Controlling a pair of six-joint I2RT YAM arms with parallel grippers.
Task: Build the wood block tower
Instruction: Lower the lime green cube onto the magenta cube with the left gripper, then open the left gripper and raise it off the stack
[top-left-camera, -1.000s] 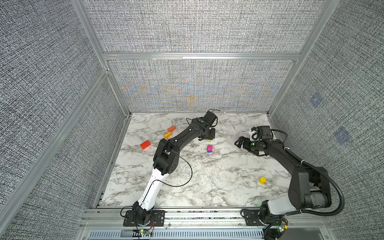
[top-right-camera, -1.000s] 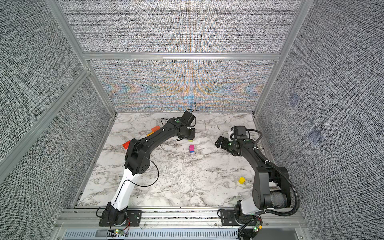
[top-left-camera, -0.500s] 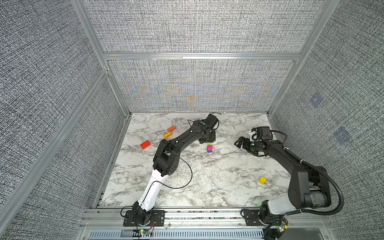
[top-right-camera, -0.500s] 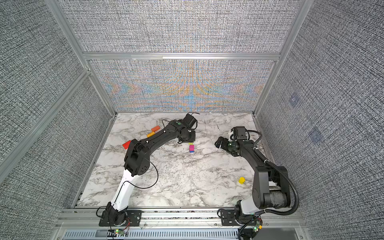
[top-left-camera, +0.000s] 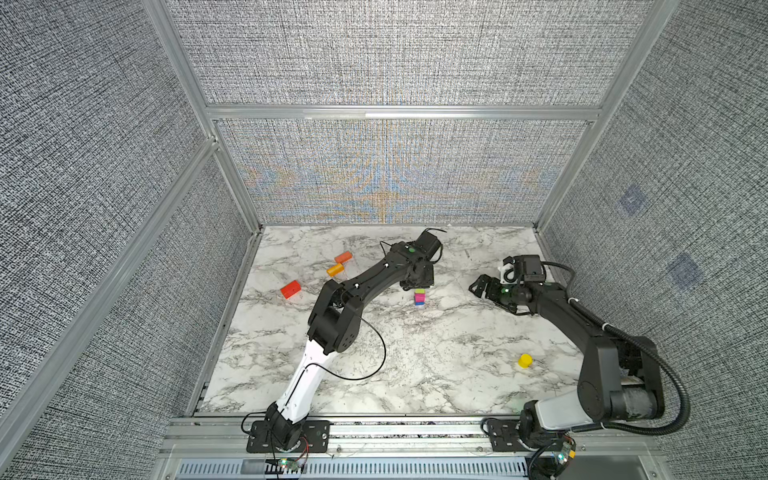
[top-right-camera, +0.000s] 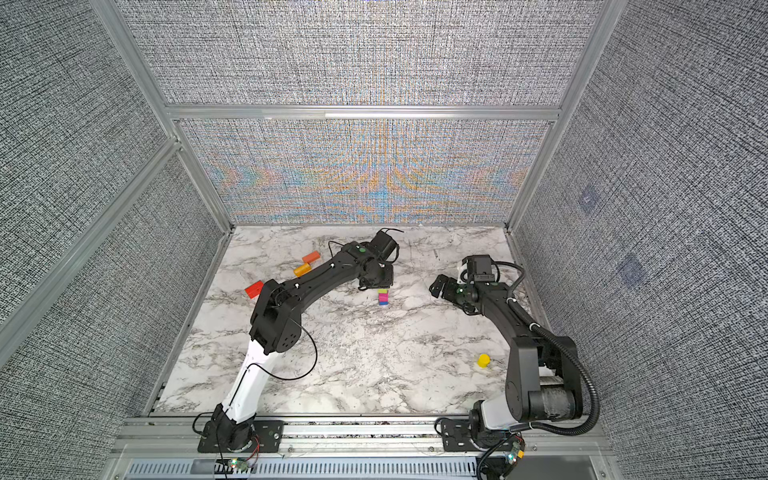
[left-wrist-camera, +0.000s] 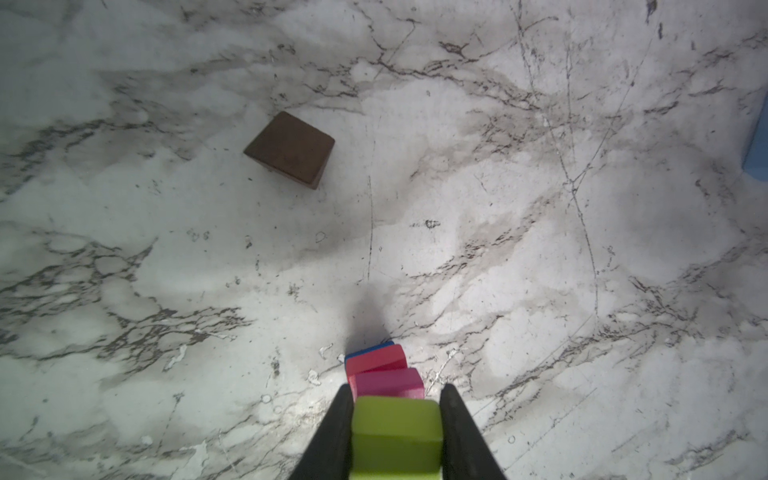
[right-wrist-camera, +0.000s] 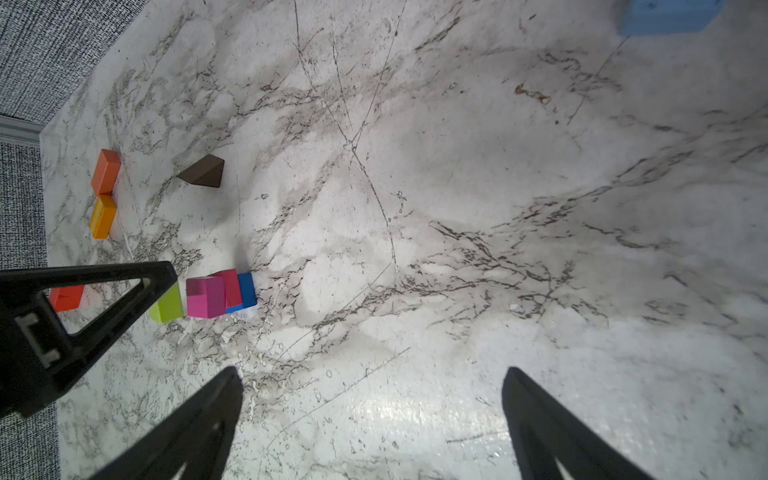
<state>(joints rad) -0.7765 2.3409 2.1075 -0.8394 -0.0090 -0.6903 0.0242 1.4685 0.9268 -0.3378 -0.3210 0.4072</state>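
Pinching a lime block (left-wrist-camera: 397, 428) over the tower (left-wrist-camera: 386, 380), the left gripper (left-wrist-camera: 397, 399) is hovering; the right gripper (right-wrist-camera: 372, 386) is hanging spread near the tower. Only wrist views are showing a brown block (left-wrist-camera: 291, 147) beyond it. Grey fabric walls (top-left-camera: 395, 62) are surrounding the marble table (top-left-camera: 415, 353).

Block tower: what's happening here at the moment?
The left gripper is shut on a lime-green block, holding it on or just above the pink block atop the tower; I cannot tell if it is seated. The right gripper hangs open and empty nearby. A brown block, a yellow cylinder and a red block lie loose.
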